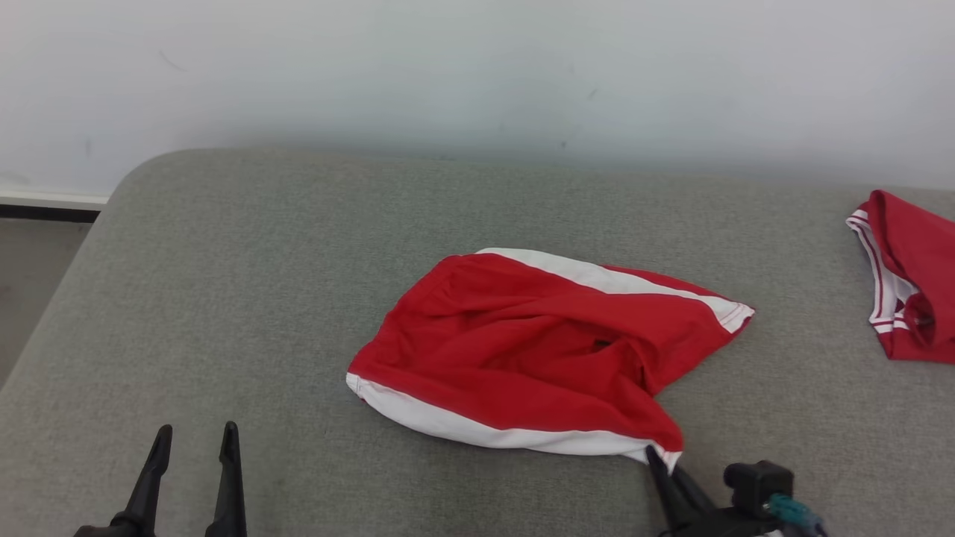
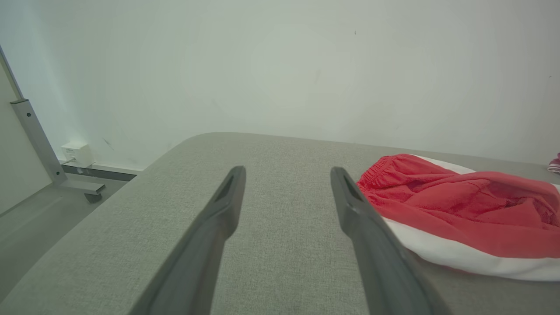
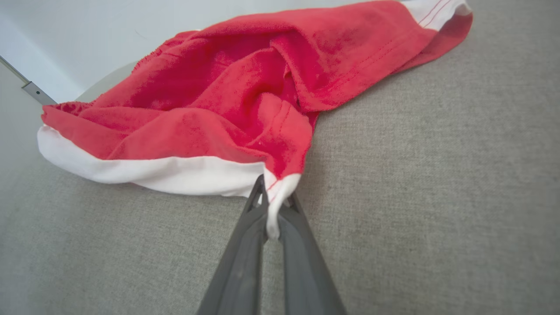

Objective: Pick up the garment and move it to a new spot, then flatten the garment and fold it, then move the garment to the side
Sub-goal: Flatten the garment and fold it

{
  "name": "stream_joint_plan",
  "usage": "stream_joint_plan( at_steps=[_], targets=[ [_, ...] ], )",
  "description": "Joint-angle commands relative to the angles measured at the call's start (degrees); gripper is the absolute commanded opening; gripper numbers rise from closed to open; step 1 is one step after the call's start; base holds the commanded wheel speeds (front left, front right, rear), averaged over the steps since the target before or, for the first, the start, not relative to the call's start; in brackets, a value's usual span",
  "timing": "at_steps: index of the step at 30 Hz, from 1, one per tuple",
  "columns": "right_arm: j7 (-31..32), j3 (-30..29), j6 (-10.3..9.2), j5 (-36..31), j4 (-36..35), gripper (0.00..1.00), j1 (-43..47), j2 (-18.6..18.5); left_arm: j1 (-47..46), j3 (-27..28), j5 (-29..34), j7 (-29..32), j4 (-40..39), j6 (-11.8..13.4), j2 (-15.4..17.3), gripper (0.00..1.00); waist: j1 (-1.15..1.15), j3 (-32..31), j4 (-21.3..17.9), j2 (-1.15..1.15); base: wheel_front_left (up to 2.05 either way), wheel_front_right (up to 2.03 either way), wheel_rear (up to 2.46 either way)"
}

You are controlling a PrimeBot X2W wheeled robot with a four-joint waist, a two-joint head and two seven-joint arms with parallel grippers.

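1. The red shorts [image 1: 537,350], with white side bands, lie rumpled in the middle of the grey upholstered surface [image 1: 261,261].
2. The right gripper [image 3: 274,205] is at the near right, its fingers pressed together on the shorts' white-hemmed near right corner.
3. The left gripper [image 1: 197,429] sits at the near left with its fingers spread, holding nothing and well apart from the shorts.
4. Another red garment [image 1: 910,283] lies at the far right edge.

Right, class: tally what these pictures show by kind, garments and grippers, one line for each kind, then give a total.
Garments, red and white: 2 (middle garment, right-edge garment)
Grippers: 2 (left gripper open, right gripper shut on a corner of the middle garment)
Total: 4
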Motion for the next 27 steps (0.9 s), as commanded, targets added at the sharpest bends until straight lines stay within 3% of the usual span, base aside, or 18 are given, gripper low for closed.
stream_joint_plan(
  at_steps=[1, 13, 14, 15, 16, 27],
  targets=[
    [-0.27, -0.80, -0.17, -0.44, -0.69, 0.00, 0.51, -1.12, 0.66, 0.07, -0.01, -0.01, 0.06, 0.10, -0.14, 1.00, 0.00, -0.33, -0.99, 0.00, 0.00, 0.00, 0.00],
    [-0.28, -8.79, -0.17, -1.05, -8.25, 0.00, 6.96, -8.54, -0.10, -1.45, 0.25, 0.00, 0.24, 0.09, -0.71, 1.00, 0.00, 0.09, -4.98, 0.00, 0.00, 0.00, 0.00],
    [-0.28, -9.11, -0.17, -0.87, -8.69, 0.10, 7.29, -8.53, 0.04, -1.37, 0.26, -0.01, 0.16, 0.09, -0.73, 1.00, 0.00, 0.04, -5.24, 0.00, 0.00, 0.00, 0.00],
    [-0.28, -9.29, -0.17, -0.71, -9.31, 0.67, 7.53, -8.40, 0.18, -1.29, 0.29, 0.00, 0.08, 0.09, -0.75, 1.00, 0.00, 0.00, -5.46, 0.00, 0.00, 0.00, 0.00],
    [-0.28, -9.27, -0.17, -0.73, -9.66, 1.00, 7.89, -8.25, 0.34, -1.24, 0.32, -0.01, 0.05, 0.09, -0.81, 1.00, 0.00, -0.10, -5.66, 0.00, 0.00, 0.00, 0.00],
    [-0.29, -11.52, -0.17, -3.72, -17.81, 1.00, 9.98, -6.33, 1.50, -1.25, 0.08, -0.01, 0.80, 0.09, -0.72, 1.00, 0.00, -2.43, -7.50, 0.00, 0.00, 0.00, 0.00]
  ],
)
